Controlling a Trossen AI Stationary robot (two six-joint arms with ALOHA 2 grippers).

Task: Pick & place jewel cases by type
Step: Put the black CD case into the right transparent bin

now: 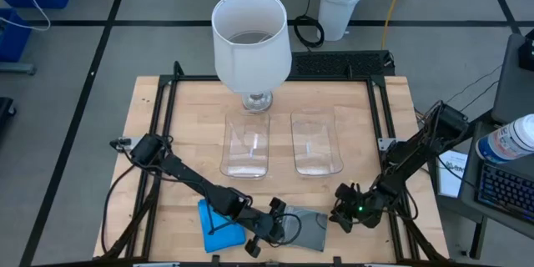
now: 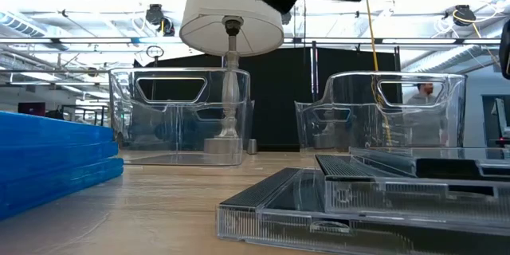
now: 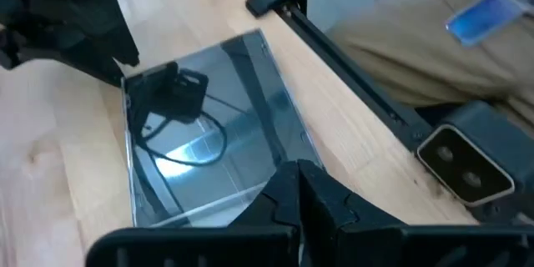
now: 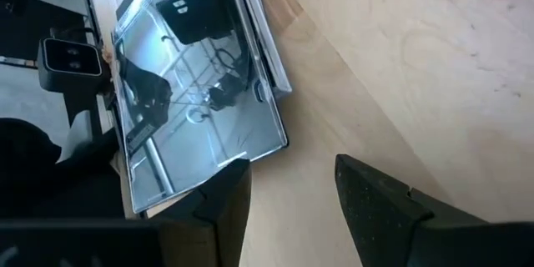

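Observation:
Smoky grey jewel cases (image 1: 310,230) lie flat in an offset stack near the table's front edge; in the low view the upper grey case (image 2: 414,177) rests on the lower grey case (image 2: 279,207). Blue jewel cases (image 1: 219,224) are stacked to their left. My left gripper (image 1: 282,222) is shut, its tips well above the grey stack's left edge (image 3: 250,190). My right gripper (image 4: 288,190) stands open at the stack's right end, with only bare wood between its fingers and one finger (image 4: 225,196) beside the top case's corner (image 4: 265,146). My left gripper's shut fingertips (image 3: 298,185) come slanting down from the table's left to well above the edge of the top grey case, which lies flat on the stack. They do not touch it. My right gripper's one finger stands against the case's corner; whether it touches I cannot tell.
Two clear trays (image 1: 247,143) (image 1: 316,143) stand side by side at the table's middle. A white-shaded lamp (image 1: 250,37) stands behind them. A black frame rail (image 3: 350,75) runs along the table's edge. Bare wood lies between the trays and the cases.

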